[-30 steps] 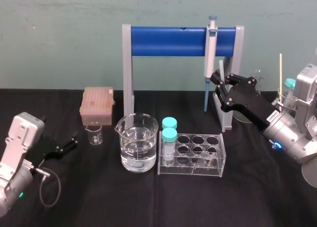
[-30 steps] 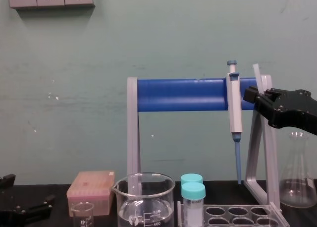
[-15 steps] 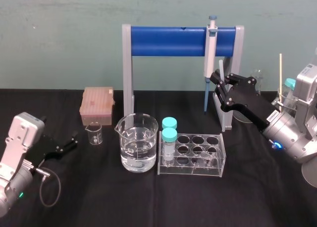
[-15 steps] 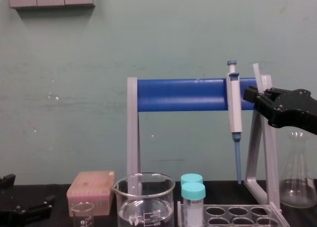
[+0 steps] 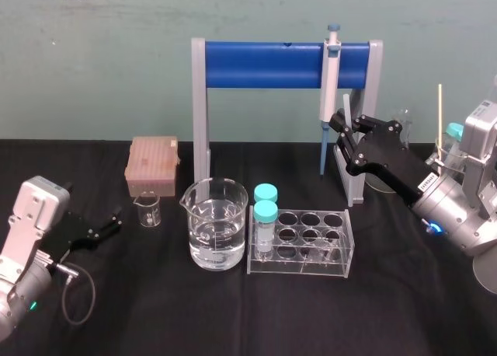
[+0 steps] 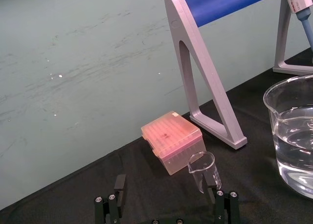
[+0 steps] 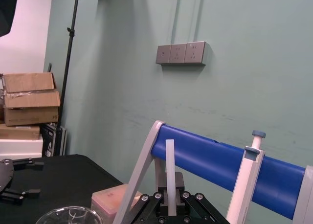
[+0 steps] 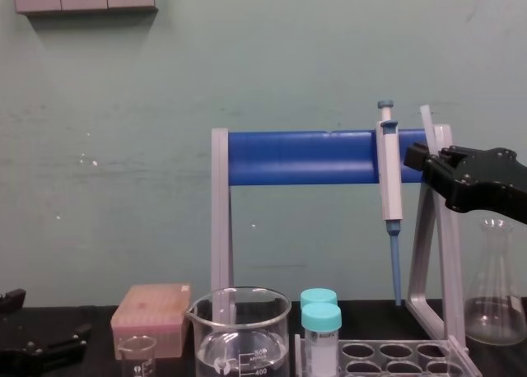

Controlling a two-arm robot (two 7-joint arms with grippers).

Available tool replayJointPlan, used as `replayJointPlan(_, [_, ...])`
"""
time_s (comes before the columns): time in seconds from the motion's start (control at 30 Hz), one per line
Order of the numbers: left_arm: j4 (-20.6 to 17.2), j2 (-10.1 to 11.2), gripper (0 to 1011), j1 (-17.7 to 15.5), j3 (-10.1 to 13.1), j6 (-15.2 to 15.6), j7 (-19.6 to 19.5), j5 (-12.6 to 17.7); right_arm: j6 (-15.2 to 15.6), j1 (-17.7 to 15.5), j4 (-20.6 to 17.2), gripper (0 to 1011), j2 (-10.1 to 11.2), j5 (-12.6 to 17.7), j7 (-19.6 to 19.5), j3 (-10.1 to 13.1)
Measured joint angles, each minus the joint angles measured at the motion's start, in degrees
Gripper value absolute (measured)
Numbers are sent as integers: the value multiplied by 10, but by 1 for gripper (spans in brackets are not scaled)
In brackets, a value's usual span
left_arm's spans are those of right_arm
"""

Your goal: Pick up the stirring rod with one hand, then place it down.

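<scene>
Stirring rod [image 5: 346, 107] stands nearly upright in the air, its lower end caught in the right pincer [image 5: 344, 132], which is clenched on it. The translucent whitish stirring rod rises above the black fingers and leans slightly. It lies just in front of the right grey leg of the pipette stand [image 5: 264, 64], close beside the hanging white-and-blue pipette [image 5: 329, 84] but apart from it.

From the right wrist view the rod [image 7: 169, 170] runs straight up from between the two fingers [image 7: 146, 207], with the stand's blue bar behind it. In the chest view the rod's top [image 8: 426, 118] pokes up past the pincer [image 8: 422, 156] at about the height of the blue bar, well above the black tabletop [image 5: 155, 309].

Below and to the left of the held rod on the tabletop sit a clear tube rack [image 5: 311, 243] with two teal-capped vials [image 5: 265, 216], a large glass beaker [image 5: 214, 232] of clear liquid, a small beaker [image 5: 147, 211] and a pinkish tip box [image 5: 153, 163]. An Erlenmeyer flask [image 8: 494, 286] stands behind the right arm.

The left pincer [image 5: 116, 220] rests low at the tabletop's left side, fingers spread apart and holding nothing, well away from the rod.
</scene>
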Motion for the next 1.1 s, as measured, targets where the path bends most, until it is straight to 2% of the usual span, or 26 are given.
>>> replayJointPlan(1.1, [0, 0, 1000, 0, 0, 0, 0, 0, 0, 0, 0, 75, 0, 0, 0, 0])
